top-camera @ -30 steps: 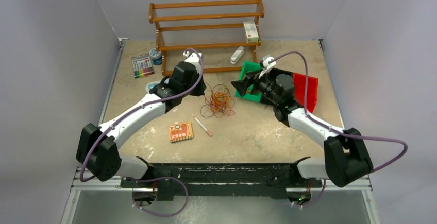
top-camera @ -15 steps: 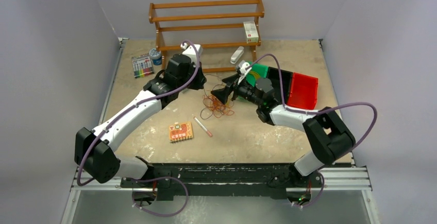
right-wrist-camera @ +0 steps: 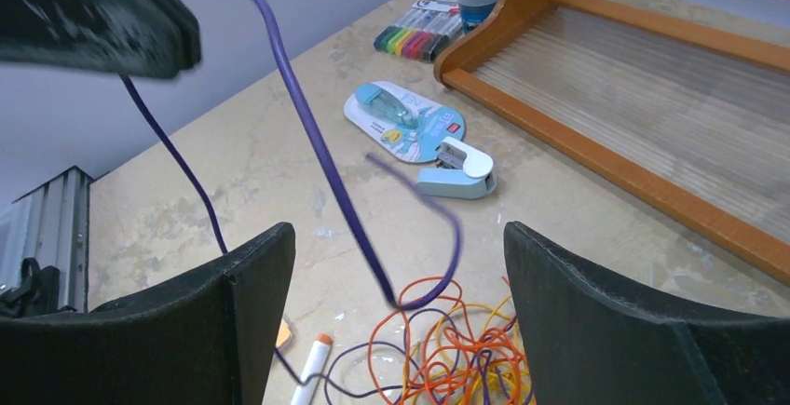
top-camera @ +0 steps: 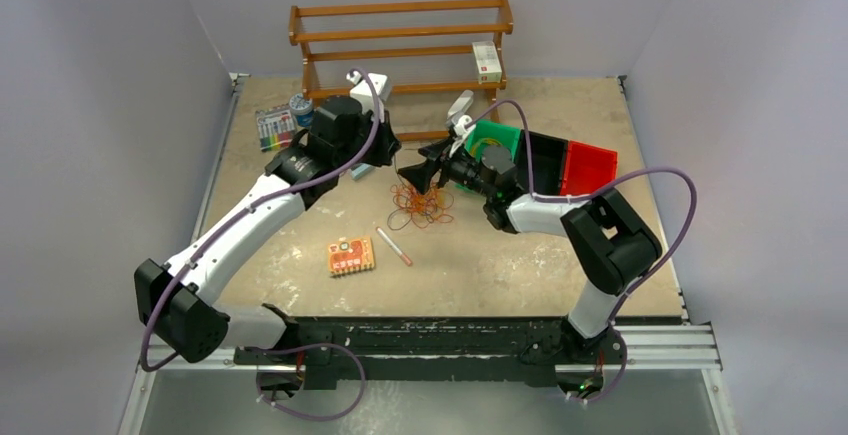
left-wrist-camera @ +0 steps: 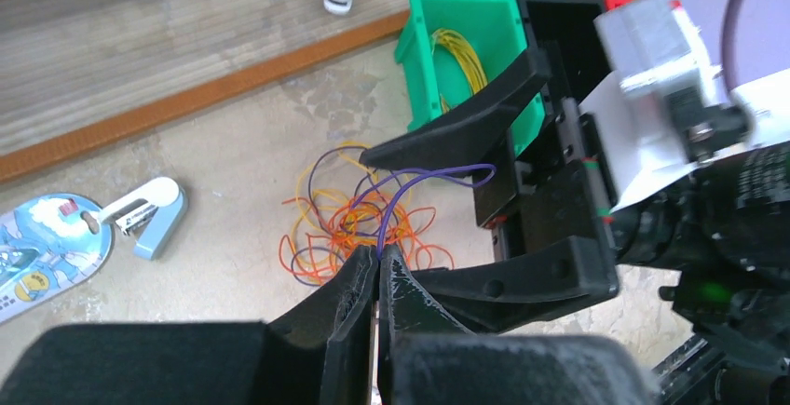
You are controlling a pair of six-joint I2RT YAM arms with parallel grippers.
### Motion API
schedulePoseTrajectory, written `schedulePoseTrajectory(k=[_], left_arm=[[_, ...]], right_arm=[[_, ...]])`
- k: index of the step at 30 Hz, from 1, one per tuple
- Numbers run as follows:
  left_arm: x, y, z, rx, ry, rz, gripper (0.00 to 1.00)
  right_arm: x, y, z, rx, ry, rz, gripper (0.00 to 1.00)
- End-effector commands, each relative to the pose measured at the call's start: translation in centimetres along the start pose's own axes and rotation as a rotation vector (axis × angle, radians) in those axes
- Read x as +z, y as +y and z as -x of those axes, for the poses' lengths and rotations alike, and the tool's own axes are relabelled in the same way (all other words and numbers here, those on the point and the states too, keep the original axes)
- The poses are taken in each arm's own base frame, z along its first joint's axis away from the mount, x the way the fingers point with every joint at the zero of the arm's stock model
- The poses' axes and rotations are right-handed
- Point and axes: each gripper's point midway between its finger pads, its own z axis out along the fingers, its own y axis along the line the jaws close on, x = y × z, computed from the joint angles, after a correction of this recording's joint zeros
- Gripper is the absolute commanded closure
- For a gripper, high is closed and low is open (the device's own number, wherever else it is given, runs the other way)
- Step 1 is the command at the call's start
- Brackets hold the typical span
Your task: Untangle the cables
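The beige desk [top-camera: 500, 265] carries a wooden rack [top-camera: 400, 53] at the far edge, the cables [top-camera: 420, 205] mid-desk, a pen [top-camera: 393, 243] and orange card [top-camera: 351, 256] nearer, a green bin [top-camera: 497, 138] right.

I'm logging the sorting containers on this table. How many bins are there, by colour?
Green bin: 1
Black bin: 1
Red bin: 1
Total: 3

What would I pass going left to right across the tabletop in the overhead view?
Marker pack → orange board → cables → green bin → red bin.
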Motion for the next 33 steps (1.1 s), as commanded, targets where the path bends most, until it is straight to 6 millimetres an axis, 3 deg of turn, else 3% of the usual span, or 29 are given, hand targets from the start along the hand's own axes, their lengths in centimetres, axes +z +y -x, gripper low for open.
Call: schedulePoseTrajectory(k=[1, 16, 27, 33], left_arm=[[-2.2, -0.6, 5.1, 0.023, -0.138, 0.002, 1.00], [-6.2, -2.9, 13.6, 0.034, -0.355, -0.044, 1.00], [-8.1, -4.8, 18.0, 0.028, -0.447, -0.099, 1.00], [-10.1, -5.4, 20.9, 0.027, -0.522, -0.100, 1.00]], right_arm=[[0.9, 1.8, 2.9, -0.024, -0.093, 0.060, 0.17], [-0.4, 1.9, -0.6, 0.003, -0.028, 0.047, 0.19], [0.9, 1.4, -2.6, 0.006, 0.000, 0.057, 0.20], [1.5, 0.8, -4.3, 0.021, 0.022, 0.052, 0.22]])
